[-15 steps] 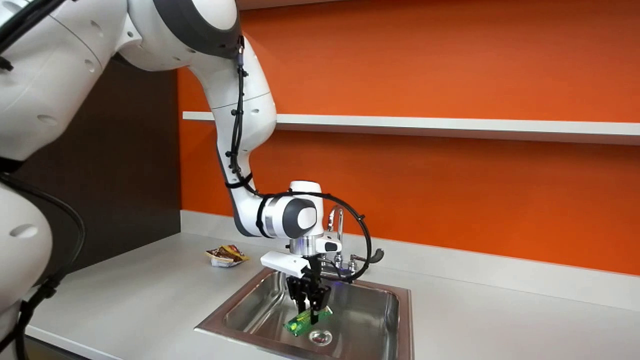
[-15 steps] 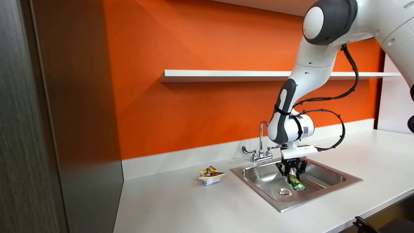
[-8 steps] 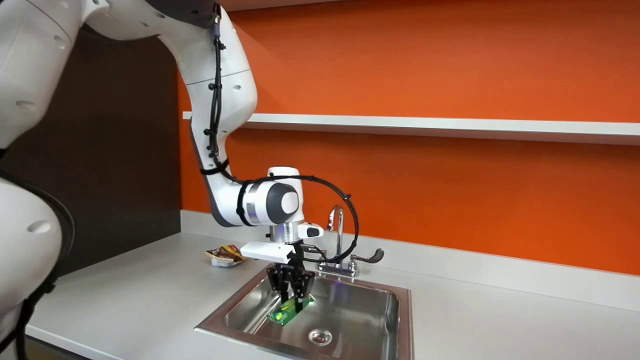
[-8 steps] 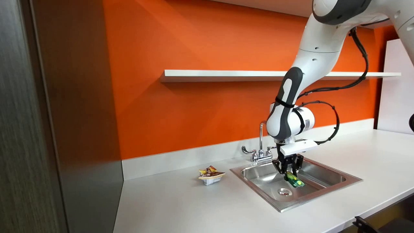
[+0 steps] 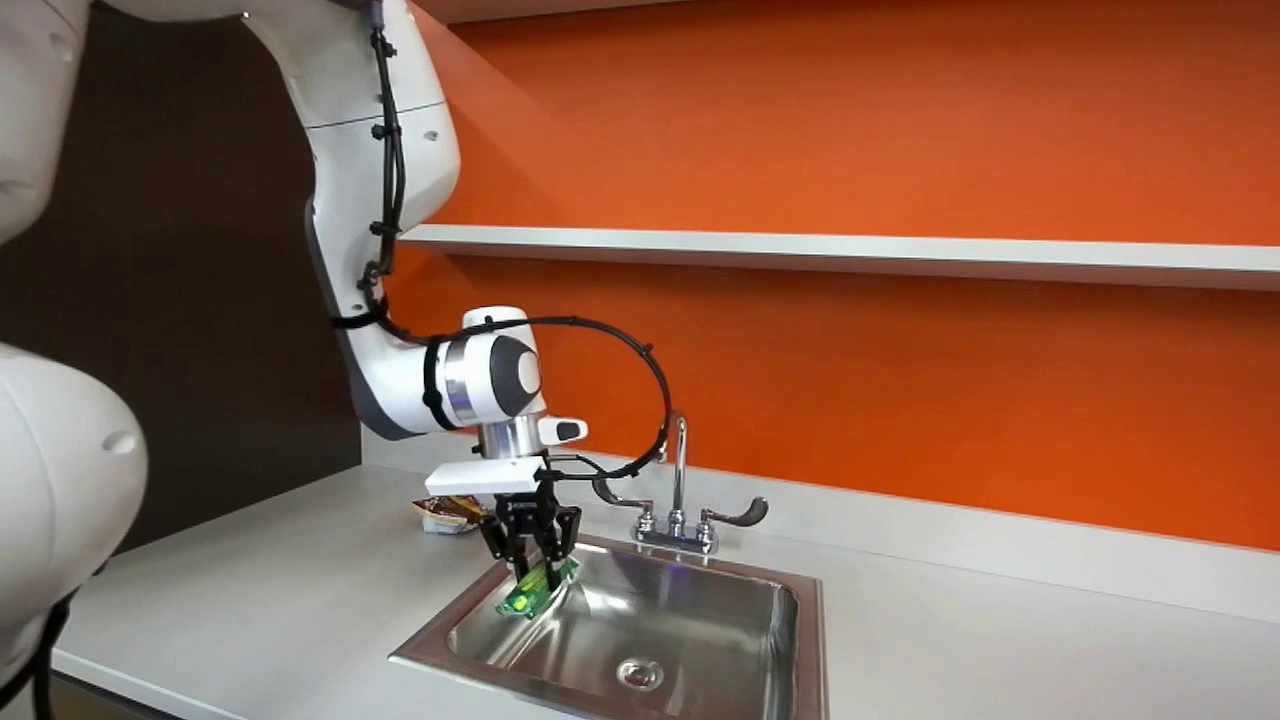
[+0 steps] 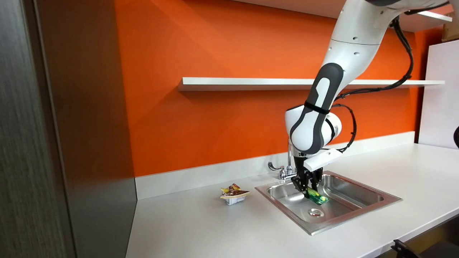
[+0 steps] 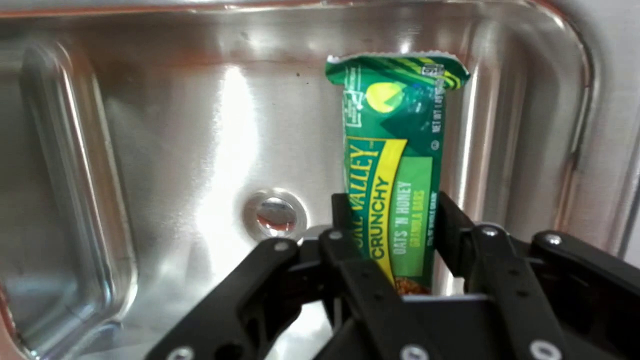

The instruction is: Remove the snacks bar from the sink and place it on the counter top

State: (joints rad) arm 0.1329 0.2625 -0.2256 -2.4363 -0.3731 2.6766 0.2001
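Note:
The snack bar, in a green wrapper with a yellow band (image 7: 382,150), lies lengthwise between my fingers in the wrist view. My gripper (image 7: 392,212) is shut on its sides; both pads touch the wrapper, and the bar's near end is hidden by the gripper. In both exterior views the bar (image 5: 524,598) (image 6: 317,197) hangs below my gripper (image 5: 537,578) (image 6: 311,192), over the steel sink (image 5: 811,650) (image 6: 387,201). It appears raised off the sink floor, near the sink's left side in an exterior view. The light grey counter top (image 5: 1000,650) (image 6: 193,229) surrounds the sink.
A chrome faucet (image 5: 677,510) (image 6: 287,172) stands behind the sink. A small white tray with brown and yellow packets (image 5: 440,515) (image 6: 233,196) sits on the counter. A white shelf (image 5: 850,246) runs along the orange wall. The drain (image 7: 275,216) shows in the sink floor.
My gripper has carried the snack bar left and somewhat up in both exterior views, away from the drain in one of them. The grip on the bar has stayed shut.

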